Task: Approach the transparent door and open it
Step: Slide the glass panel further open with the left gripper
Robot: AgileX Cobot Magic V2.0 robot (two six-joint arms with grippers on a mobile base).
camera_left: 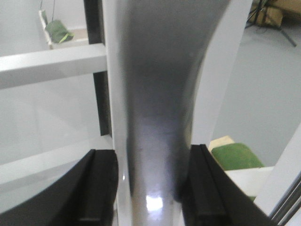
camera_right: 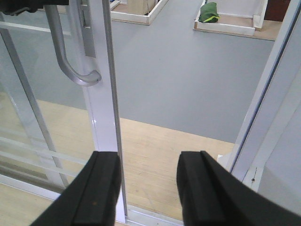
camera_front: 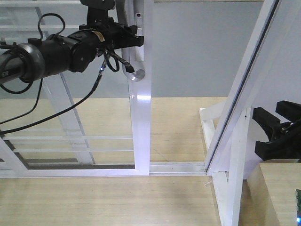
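Your front camera is looking forward and down at the door from a little way off. Your left wrist camera is sitting hard up against the handle, facing it. Your right wrist camera is looking from farther back, sharing that handle and door edge with the front view.

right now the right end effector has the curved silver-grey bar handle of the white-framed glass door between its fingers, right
No, the left end effector clamps the curved silver-grey bar handle of the white-framed glass door, as the left wrist view shows.
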